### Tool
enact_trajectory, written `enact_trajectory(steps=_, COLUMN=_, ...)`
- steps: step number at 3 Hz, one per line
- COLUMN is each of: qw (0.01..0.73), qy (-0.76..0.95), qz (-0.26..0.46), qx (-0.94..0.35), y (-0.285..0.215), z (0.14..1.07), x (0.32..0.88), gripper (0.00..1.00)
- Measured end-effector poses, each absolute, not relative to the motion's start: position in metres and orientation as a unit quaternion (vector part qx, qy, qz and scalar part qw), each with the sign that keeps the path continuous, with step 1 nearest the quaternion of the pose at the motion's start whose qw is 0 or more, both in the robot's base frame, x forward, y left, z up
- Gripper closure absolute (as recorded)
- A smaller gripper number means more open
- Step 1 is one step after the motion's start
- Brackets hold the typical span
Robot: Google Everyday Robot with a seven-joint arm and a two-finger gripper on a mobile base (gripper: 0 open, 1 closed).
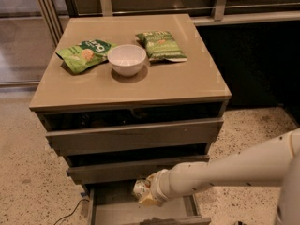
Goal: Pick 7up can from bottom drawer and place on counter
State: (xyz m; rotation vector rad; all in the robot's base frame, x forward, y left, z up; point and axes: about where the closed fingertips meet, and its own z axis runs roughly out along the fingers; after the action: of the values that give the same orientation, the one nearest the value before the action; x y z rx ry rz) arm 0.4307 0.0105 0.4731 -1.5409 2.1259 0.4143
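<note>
7up can (140,188) gripped by end effector (146,195) over open btm drawer (118,211).

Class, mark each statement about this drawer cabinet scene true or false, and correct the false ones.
1. The white bowl sits on the counter between two green snack bags. True.
2. The bottom drawer is shut. False: it is pulled open.
3. The claw is down at the bottom drawer, at the 7up can. True.
4. The 7up can stands on the counter. False: it is low down, at the claw over the bottom drawer.
</note>
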Motion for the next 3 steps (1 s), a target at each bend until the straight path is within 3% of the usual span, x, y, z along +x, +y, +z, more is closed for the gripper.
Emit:
enact_trajectory(steps=2, qw=0.284, qy=0.763, qz=0.119, qx=-0.569, y=-0.024, z=0.593, x=0.435, gripper=1.00)
enact_trajectory(steps=3, qw=0.284, qy=0.763, qz=0.119, qx=-0.569, y=-0.024, z=0.593, x=0.435, gripper=1.00)
